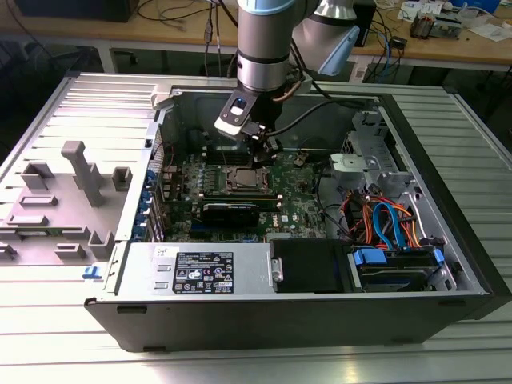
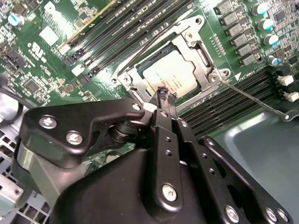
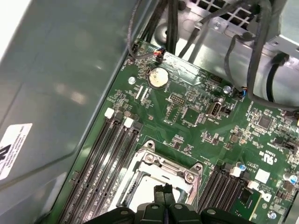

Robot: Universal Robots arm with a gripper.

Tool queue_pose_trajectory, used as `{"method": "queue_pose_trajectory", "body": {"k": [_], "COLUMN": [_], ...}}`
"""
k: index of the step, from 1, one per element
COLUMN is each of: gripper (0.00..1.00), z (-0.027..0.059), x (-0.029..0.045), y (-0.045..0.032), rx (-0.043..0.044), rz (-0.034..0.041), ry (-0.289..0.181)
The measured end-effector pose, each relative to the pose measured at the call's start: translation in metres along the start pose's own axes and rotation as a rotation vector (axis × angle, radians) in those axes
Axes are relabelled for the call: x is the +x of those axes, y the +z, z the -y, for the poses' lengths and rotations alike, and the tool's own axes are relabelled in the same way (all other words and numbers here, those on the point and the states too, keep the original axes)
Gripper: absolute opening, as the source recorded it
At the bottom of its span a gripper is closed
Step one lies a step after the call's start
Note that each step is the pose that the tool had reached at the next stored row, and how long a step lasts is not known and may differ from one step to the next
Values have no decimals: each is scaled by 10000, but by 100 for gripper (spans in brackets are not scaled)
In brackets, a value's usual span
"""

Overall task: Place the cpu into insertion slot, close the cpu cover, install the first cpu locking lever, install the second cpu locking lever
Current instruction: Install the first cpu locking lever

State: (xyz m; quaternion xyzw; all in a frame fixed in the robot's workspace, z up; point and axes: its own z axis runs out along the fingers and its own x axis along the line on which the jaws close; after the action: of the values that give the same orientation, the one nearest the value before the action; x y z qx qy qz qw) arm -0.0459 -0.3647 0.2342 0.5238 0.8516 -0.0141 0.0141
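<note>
"While the gripper [image 2: 164,95] is hovering with its fingers pressed together and nothing between them, where is the cpu [image 2: 169,77] sitting?"

"It is lying flat in the insertion slot [image 1: 244,181], and by my reading the cpu cover [image 2: 202,70] is lying down around it; the fingertips [image 3: 160,191] are hanging just over the insertion slot's near edge"

"What is worrying you?"

"The thin locking lever [image 2: 252,99] is sticking out from the insertion slot's corner across the memory slots [image 2: 219,112]; I am judging it unlatched; a push landing off that wire could be sending the tips sliding onto the cpu's top or the green board [image 3: 196,121] — scratching either"

"Is anything crowding the approach?"

"The grey case wall [image 3: 56,93] is running close beside the same bank of slots, and black cables [image 3: 261,42] are drooping over the green board's far edge; in the exterior view a black card [image 1: 230,212] is lying just beside the insertion slot — so the arm's room is looking tight"
</note>
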Motion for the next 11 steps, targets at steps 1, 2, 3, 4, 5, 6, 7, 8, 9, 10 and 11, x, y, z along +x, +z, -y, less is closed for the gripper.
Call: {"method": "queue_pose_trajectory", "body": {"k": [1, 2, 3, 4, 5, 6, 7, 8, 9, 10, 11], "gripper": [11, 11, 11, 11, 11, 11, 11, 11, 11, 11, 11], "z": [0, 1, 0, 0, 0, 0, 0, 1, 1, 1, 0], "x": [0, 0, -1, -1, -1, -1, -2, -2, -2, -2, -1], "y": [-2, -7, -15, -28, -32, -35, -41, -45, -51, -59, -62], "rx": [-3, -3, -9, -12, -15, -18, -22, -24, -26, -33, -36], "rz": [2, 4, 2, 3, 3, 3, 5, 5, 6, 6, 7], "ry": [-94, -149, -229, -324, -385, -446, -540, -603, -675, -800, -875]}}
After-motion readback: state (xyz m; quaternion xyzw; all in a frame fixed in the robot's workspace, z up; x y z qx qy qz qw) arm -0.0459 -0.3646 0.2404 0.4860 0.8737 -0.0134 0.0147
